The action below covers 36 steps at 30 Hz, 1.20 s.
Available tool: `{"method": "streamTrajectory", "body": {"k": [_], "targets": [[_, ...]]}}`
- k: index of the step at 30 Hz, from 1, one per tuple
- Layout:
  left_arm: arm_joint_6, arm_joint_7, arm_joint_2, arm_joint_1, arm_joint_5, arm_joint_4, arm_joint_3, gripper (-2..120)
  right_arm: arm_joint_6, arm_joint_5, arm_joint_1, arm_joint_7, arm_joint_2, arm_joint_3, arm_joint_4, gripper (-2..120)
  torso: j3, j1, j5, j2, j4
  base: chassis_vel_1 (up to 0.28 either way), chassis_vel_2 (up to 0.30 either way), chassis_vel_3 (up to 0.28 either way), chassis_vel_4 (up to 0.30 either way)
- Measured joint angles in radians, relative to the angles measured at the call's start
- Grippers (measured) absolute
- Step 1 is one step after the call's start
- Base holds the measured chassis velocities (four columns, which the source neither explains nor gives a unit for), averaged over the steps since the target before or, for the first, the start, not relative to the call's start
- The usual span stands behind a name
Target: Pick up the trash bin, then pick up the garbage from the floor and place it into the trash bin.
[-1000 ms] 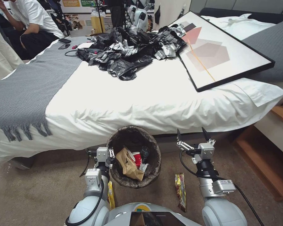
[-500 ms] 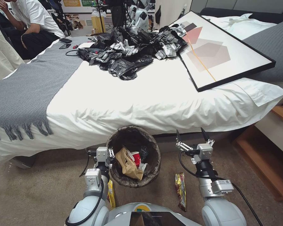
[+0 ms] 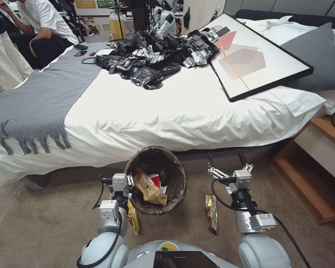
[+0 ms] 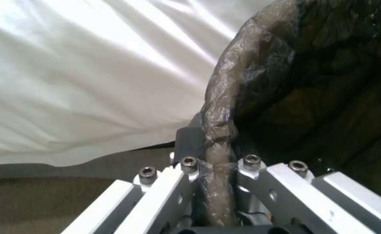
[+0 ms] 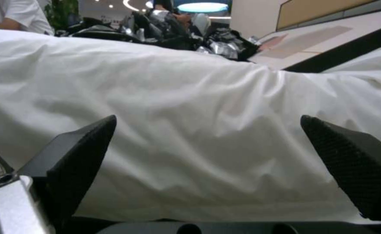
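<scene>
- We hold the trash bin [image 3: 155, 180] by its rim with our left gripper [image 3: 127, 183]. It hangs just in front of the bed [image 3: 182, 111], above the carpet floor [image 3: 44, 219].
- The left wrist view shows the left fingers [image 4: 186, 143] pinched tight on the rim, with the brown liner bag [image 4: 221, 107] squashed between them.
- Inside the bin we see a brown paper bag [image 3: 148, 188] and a red-and-white packet [image 3: 155, 180].
- Our right gripper [image 3: 227, 161] is up in the air beside the bin, pointing at the bed. Its fingers [image 5: 80, 152] are wide open and hold nothing.
- A shiny snack wrapper [image 3: 211, 212] lies on the floor near our right arm. A yellow wrapper [image 3: 134, 219] lies by our left arm, just under the bin's edge.
- What could go wrong, we think:
  - We hold the bin by one edge only. The liner is slippery, so the bin may tip or slide out and spill.
  - The wrappers are flat on the carpet. Our right fingers may scrape over one and miss it.
  - The yellow wrapper is partly hidden by the arm and bin, so it is easy to forget.
</scene>
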Motion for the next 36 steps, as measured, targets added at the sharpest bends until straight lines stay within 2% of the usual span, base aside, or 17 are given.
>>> {"method": "streamTrajectory", "body": {"k": [14,17,18,19,20,23,25,28,29,31,32,34,36], "targets": [[0.0,0.003,0.0,0.0,-0.002,0.0,0.004,2,0.048,-0.017,0.025,-0.018,-0.006,0.014,-0.021,100,0.0,0.0,-0.0003,0.0,-0.0003,0.0,0.0,0.0,0.0],[0.0,0.004,0.0,0.001,-0.003,0.0,0.005,2,0.034,-0.016,0.041,-0.007,-0.014,0.009,-0.024,100,0.0,0.0,-0.0004,0.0,-0.0006,0.0,0.0,0.0,0.0],[0.0,0.004,0.0,0.001,-0.003,0.0,0.005,2,0.003,-0.002,0.059,0.013,-0.021,0.002,-0.025,100,0.0,0.0,-0.0003,0.0,-0.0004,0.0,0.0,0.0,0.0],[0.0,0.005,0.0,0.001,-0.003,0.0,0.005,2,-0.072,0.037,0.088,0.036,-0.037,-0.006,-0.028,100,0.0,0.0,-0.0004,0.0,-0.0003,0.0,0.0,0.0,0.0],[0.0,0.005,0.0,0.001,-0.003,0.0,0.005,2,-0.072,0.037,0.088,0.036,-0.037,-0.006,-0.028,100,0.0,0.0,-0.0004,0.0,-0.0003,0.0,0.0,0.0,0.0],[0.0,0.005,0.0,0.001,-0.003,0.0,0.006,2,-0.269,0.143,0.127,0.081,-0.076,-0.02,-0.044,100,0.0,0.0,-0.0003,0.0,-0.0003,0.0,0.0,0.0,0.0],[0.0,0.005,0.0,0.001,-0.003,0.0,0.006,2,-0.291,0.155,0.129,0.085,-0.081,-0.023,-0.049,100,0.0,0.0,-0.0003,0.0,-0.0003,0.0,0.0,0.0,0.0],[0.0,0.006,0.0,0.001,-0.004,0.0,0.006,2,-0.448,0.258,0.141,0.12,-0.143,-0.048,-0.11,100,0.0,0.0,-0.0003,0.0,-0.0005,0.0,0.0,0.0,0.0],[0.0,0.006,0.0,0.001,-0.004,0.0,0.006,2,-0.448,0.258,0.141,0.12,-0.143,-0.048,-0.11,100,0.0,0.0,-0.0003,0.0,-0.0005,0.0,0.0,0.0,0.0],[0.0,0.006,0.0,0.001,-0.004,0.0,0.006,2,-0.548,0.358,0.161,0.144,-0.194,-0.065,-0.165,100,0.0,0.0,-0.0002,0.0,-0.0003,0.0,0.0,0.0,0.0],[0.0,0.006,0.0,0.001,-0.004,0.0,0.006,2,-0.548,0.358,0.161,0.144,-0.194,-0.065,-0.165,100,0.0,0.0,-0.0002,0.0,-0.0003,0.0,0.0,0.0,0.0],[0.0,0.006,0.0,0.001,-0.004,0.0,0.007,2,-0.623,0.436,0.173,0.153,-0.244,-0.077,-0.217,100,0.0,0.0,-0.0002,0.0,-0.0003,0.0,0.0,0.0,0.0],[0.0,0.006,0.0,0.001,-0.004,0.0,0.007,2,-0.645,0.452,0.178,0.153,-0.266,-0.085,-0.256,100,0.0,0.0,-0.0003,0.0,-0.0004,0.0,0.0,0.0,0.0]]}}
